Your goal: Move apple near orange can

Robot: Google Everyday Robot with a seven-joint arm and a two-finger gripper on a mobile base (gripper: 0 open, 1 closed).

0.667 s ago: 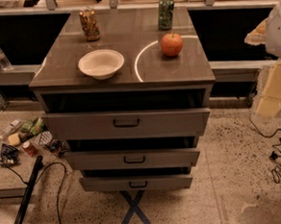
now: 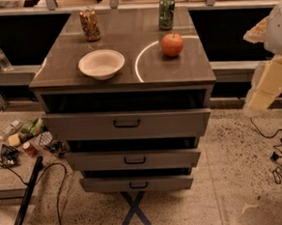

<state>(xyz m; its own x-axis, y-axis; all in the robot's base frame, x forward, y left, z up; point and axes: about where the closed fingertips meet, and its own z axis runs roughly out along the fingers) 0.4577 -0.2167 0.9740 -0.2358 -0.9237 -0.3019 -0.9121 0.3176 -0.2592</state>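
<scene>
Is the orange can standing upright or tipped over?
Upright: the orange can stands on its base at the back left of the cabinet top, silvery top upward. The gripper hangs at the far right, away from it.

One cam, high, in front of drawers (image 2: 127,127), looks down on tabletop (image 2: 126,33), mid range; claw (image 2: 261,90) at rt edge.
</scene>
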